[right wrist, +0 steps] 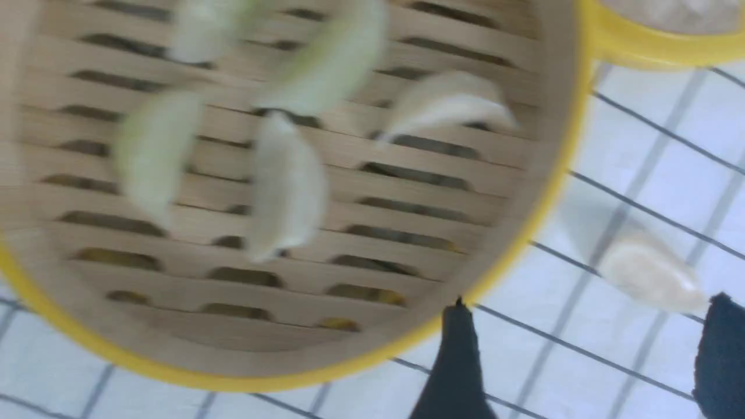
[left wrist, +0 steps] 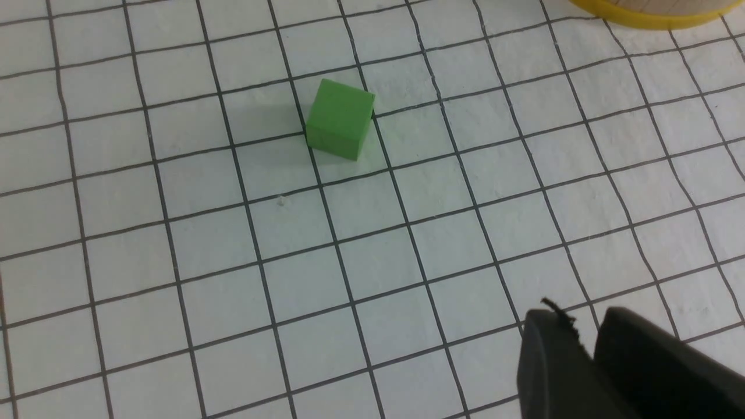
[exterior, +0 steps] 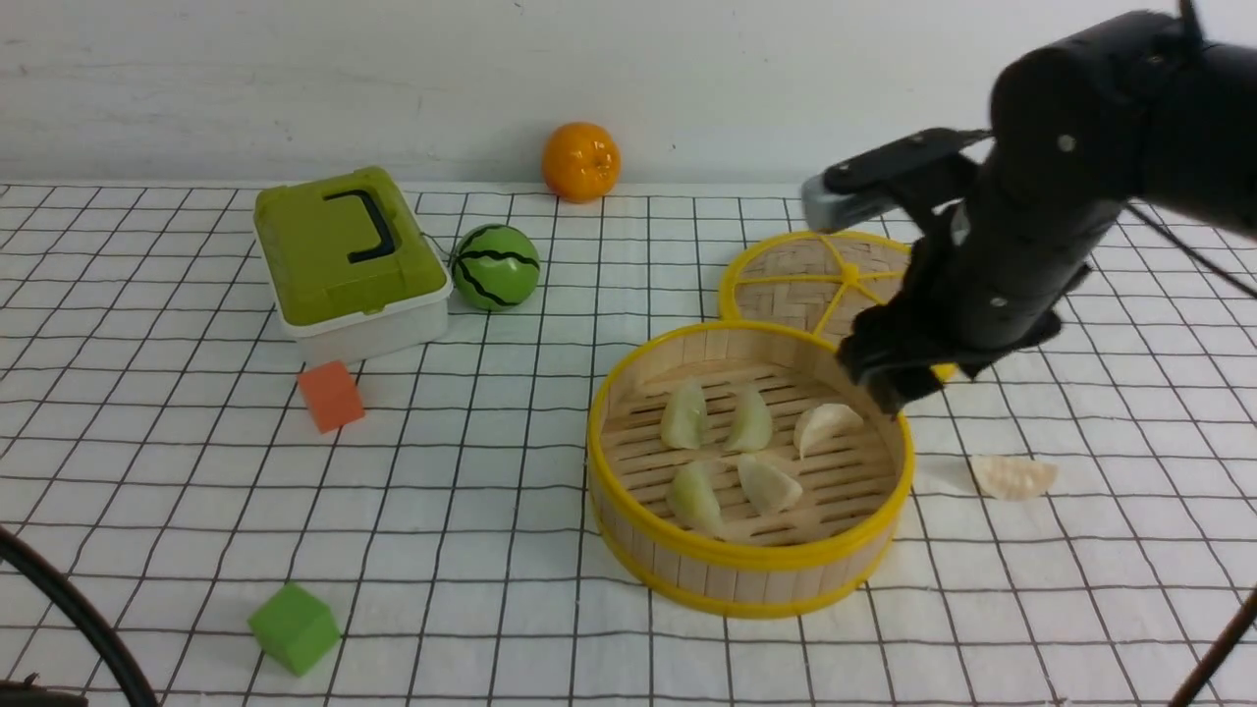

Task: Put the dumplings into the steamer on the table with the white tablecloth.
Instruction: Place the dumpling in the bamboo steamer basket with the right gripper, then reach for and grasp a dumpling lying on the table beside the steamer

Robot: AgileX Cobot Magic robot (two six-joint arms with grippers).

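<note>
The right jaws are seen spread wide with nothing held between them, their two dark fingers (right wrist: 460,366) standing well apart, and they are poised over the far right part of the rim of the steamer (exterior: 751,579). Five of the dumplings (exterior: 750,420) are found lying on the slatted floor of the steamer, below the right jaws and to their left, the nearest one (exterior: 827,424) being almost under the fingertips. A sixth dumpling (exterior: 1013,476) is left outside on the white tablecloth (exterior: 491,550) that covers the table (exterior: 147,471), apart from the steamer wall, lower than the right jaws and to their right. In the right wrist view it is seen just past the open gap, closer to one finger than to the other and touched by neither. A woven lid (exterior: 815,280) is laid flat on the cloth beyond the right jaws, just behind the steamer. The left jaws are drawn nearly together, only a thin slit being shown between their fingers (left wrist: 553,366), and nothing is gripped. A green cube (left wrist: 339,119) is seen on the cloth ahead of them, well apart and untouched.
</note>
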